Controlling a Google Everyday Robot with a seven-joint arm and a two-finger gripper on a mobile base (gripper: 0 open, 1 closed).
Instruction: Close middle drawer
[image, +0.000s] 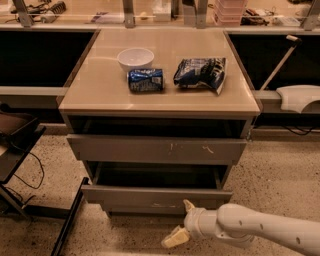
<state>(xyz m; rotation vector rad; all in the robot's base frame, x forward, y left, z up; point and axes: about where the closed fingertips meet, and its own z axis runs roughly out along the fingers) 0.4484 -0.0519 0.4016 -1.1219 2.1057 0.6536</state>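
Middle drawer ajar; gripper at its front.

I find the white arm's two-finger gripper (180, 222) low by the floor, its cream fingers spread, holding nothing. Its upper fingertip (188, 204) meets the lower edge of the wide grey wood-grain middle drawer (150, 196), which sits just above it, partly pulled out (dark interior showing).

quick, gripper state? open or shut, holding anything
Gripper: open, holding nothing, low down at the front of the middle drawer, which stands partly pulled out.
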